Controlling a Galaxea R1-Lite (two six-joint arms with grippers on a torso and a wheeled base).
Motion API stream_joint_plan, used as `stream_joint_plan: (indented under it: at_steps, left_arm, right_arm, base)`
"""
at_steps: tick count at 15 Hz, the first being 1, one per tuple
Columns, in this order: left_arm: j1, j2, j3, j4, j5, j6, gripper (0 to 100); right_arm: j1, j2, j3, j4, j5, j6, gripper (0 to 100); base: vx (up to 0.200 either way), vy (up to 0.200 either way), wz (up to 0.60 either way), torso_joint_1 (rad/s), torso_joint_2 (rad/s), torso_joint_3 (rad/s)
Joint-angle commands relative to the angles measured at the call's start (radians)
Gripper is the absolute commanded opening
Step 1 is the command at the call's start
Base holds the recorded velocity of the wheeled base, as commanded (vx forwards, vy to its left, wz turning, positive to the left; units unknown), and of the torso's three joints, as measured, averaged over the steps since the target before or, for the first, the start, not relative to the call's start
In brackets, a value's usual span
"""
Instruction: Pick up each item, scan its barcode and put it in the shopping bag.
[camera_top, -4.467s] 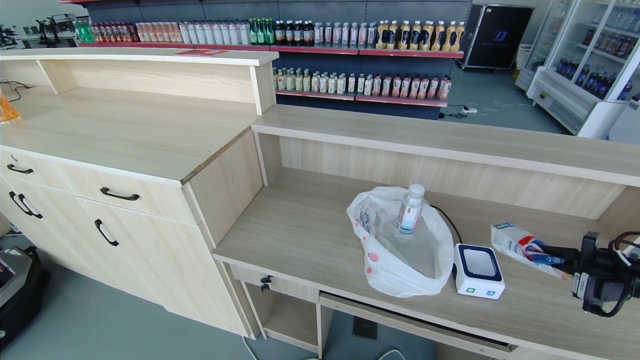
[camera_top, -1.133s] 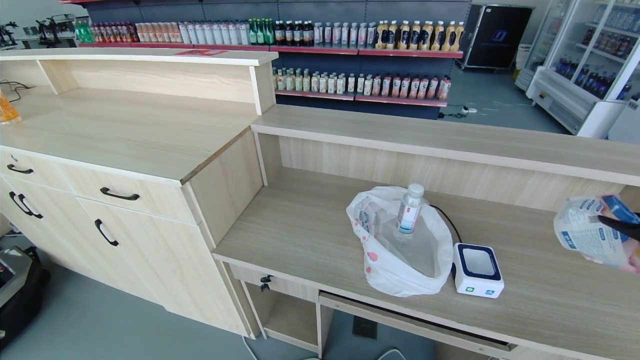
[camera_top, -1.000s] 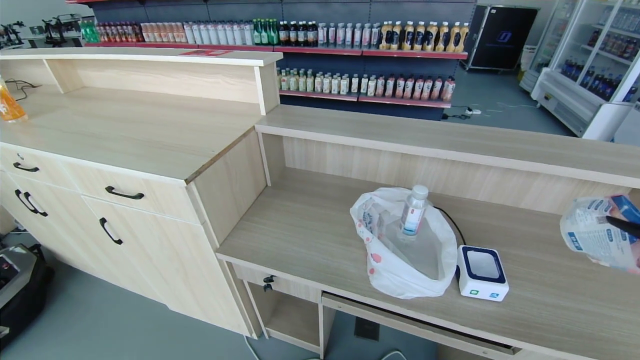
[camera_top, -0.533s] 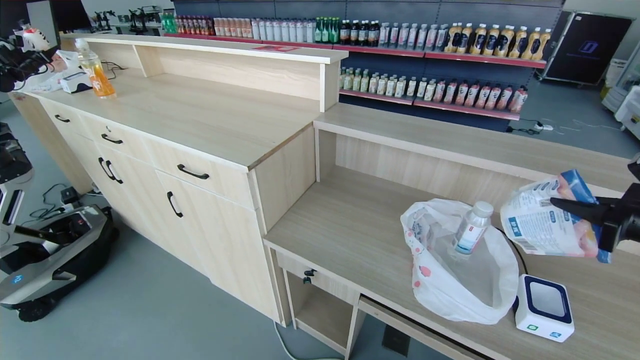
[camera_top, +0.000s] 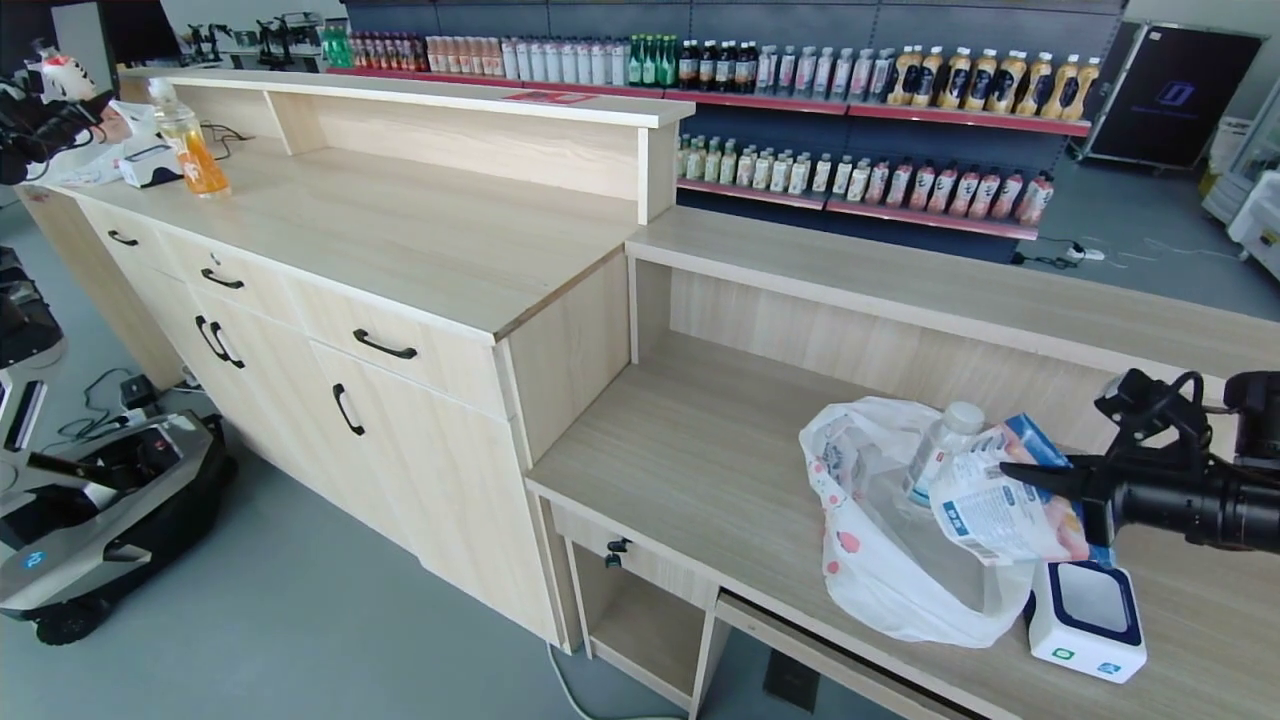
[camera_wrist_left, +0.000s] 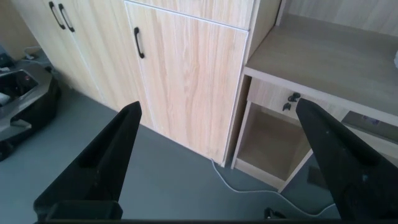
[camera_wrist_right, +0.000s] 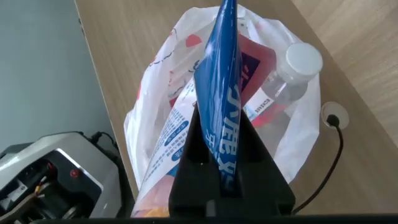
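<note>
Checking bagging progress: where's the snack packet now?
Head view, right side: the blue and white plastic snack packet is held in the right gripper over the open white plastic shopping bag, beside the clear bottle inside it.

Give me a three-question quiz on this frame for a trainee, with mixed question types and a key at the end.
1. True or false: the right gripper is shut on the snack packet, holding it over the bag's mouth.
2. Where is the clear bottle? A) lying flat on the floor; B) standing in the shopping bag; C) on a store shelf.
3. Fill in the blank: the left gripper is ___, with nothing held.

Key: 1 true; 2 B; 3 open.
</note>
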Motion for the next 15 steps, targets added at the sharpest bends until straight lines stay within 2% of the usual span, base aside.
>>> stream_joint_plan:
  at_steps: [1,8,15]
  left_arm:
    - [0.000,0.000,0.000,-0.001,0.000,0.000,100]
    - [0.000,0.000,0.000,0.001,0.000,0.000,100]
    - [0.000,0.000,0.000,0.001,0.000,0.000,100]
  right_arm:
    - [0.003,0.096,-0.015,-0.012,0.000,0.001,0]
    - [0.066,0.260,-0.042,-0.146,0.000,-0.002,0]
    - [0.091,0.346,-0.081,-0.166,0.000,-0.002,0]
  base:
    - [0.000,0.000,0.00,0.000,0.00,0.000]
    - [0.000,0.000,0.00,0.000,0.00,0.000]
    - [0.000,0.000,0.00,0.000,0.00,0.000]
